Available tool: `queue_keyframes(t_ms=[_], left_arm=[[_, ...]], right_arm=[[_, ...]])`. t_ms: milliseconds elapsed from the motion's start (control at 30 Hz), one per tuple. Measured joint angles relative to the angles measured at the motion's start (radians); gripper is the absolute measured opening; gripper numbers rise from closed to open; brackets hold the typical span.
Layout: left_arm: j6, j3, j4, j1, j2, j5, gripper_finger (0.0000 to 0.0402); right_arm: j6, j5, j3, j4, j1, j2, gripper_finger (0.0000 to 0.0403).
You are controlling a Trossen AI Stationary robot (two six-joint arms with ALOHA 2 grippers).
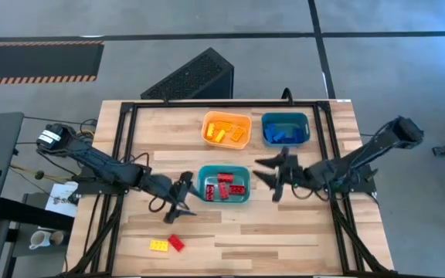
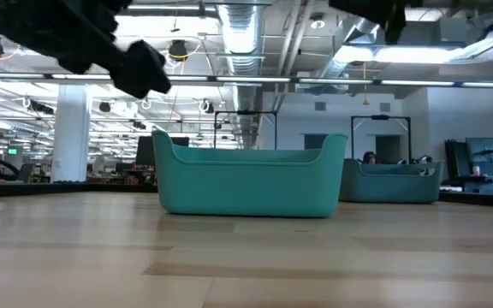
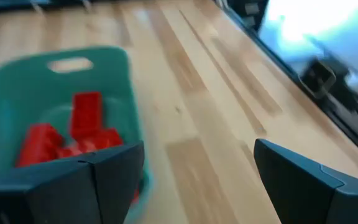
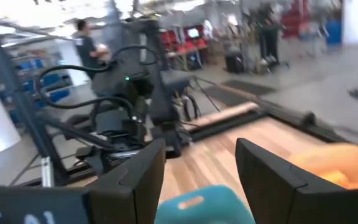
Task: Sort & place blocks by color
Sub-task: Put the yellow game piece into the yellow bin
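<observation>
L gripper (image 1: 182,199): fingers spread wide, empty, hung just off the near teal bin's (image 1: 224,202) left side, mid-tabletop.
R gripper (image 1: 278,175): fingers apart, nothing between them, by that bin's right side.
Red blocks (image 1: 225,185): lay in near teal bin.
Yellow blocks (image 1: 225,133): in orange bin (image 1: 207,127), far edge.
Blue blocks (image 1: 284,136): in far teal bin (image 1: 285,117), far edge.
Loose: 1 yellow block (image 1: 159,245) touching 1 red block (image 1: 176,242), near the front-left corner.
</observation>
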State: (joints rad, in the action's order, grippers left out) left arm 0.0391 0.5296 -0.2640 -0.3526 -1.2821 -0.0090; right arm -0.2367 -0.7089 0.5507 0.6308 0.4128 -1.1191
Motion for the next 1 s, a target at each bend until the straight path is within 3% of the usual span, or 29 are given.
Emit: queue_keyframes(t_ms=[167,267,467,667,867,1000], left_arm=[[0.076,0.109,0.329,-0.111,-0.004,-0.024,0.0290],[0.177,0.126,0.443,-0.174,-0.014,-0.003,0.0290],[0.412,0.128,0.504,-0.322,-0.014,0.017,0.0290],[0.571,0.128,0.507,-0.456,-0.014,-0.052,0.0290],[0.682,0.128,0.519,-0.522,-0.038,-0.068,0.0290],[0.730,0.128,0.526,-0.542,-0.089,-0.027,0.0290]], right_arm=[[0.153,-0.008,0.000,0.244,0.066,-0.147,0.0215],[0.190,-0.008,0.001,0.327,0.059,-0.207,0.0214],[0.137,0.002,0.004,0.338,0.035,-0.229,0.0214],[0.139,0.032,0.004,0.337,0.046,-0.229,0.0212],[0.132,0.032,0.004,0.336,0.051,-0.229,0.0211],[0.132,0.032,0.004,0.336,0.060,-0.229,0.0211]])
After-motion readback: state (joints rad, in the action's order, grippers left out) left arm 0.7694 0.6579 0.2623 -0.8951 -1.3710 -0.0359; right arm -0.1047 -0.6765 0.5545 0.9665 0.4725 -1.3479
